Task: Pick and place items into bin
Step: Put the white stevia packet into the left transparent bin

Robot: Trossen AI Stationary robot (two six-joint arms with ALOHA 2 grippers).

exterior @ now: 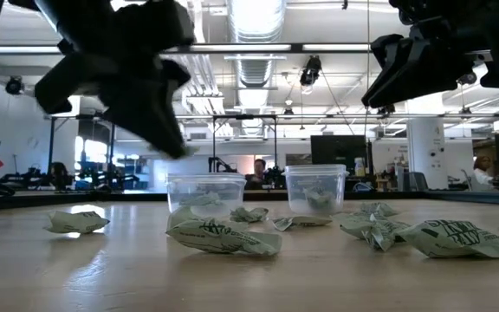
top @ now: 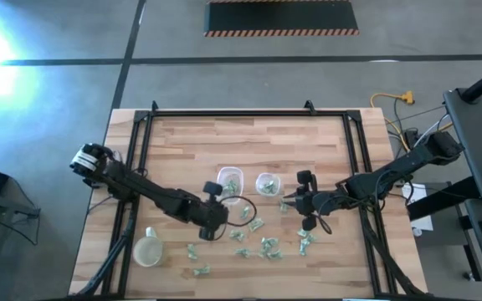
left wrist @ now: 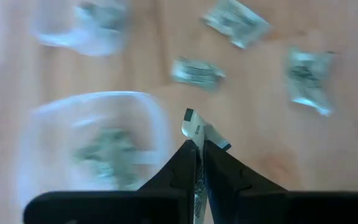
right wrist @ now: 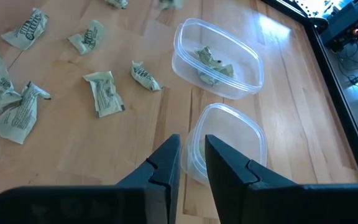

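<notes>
Fingers of the left gripper (left wrist: 197,163) are pinching a wrapped piece (left wrist: 193,127) beside the left container (top: 231,182). The right gripper (right wrist: 191,158) is hovering empty, slightly parted, at three o'clock of the right container (top: 267,183); loose pieces (top: 268,246) are lying toward six.

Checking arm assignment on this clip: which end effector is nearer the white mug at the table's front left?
Left. The left end effector sits a short way right of the white mug, pinching a wrapped piece. The right end effector is just past the two clear containers.
</notes>
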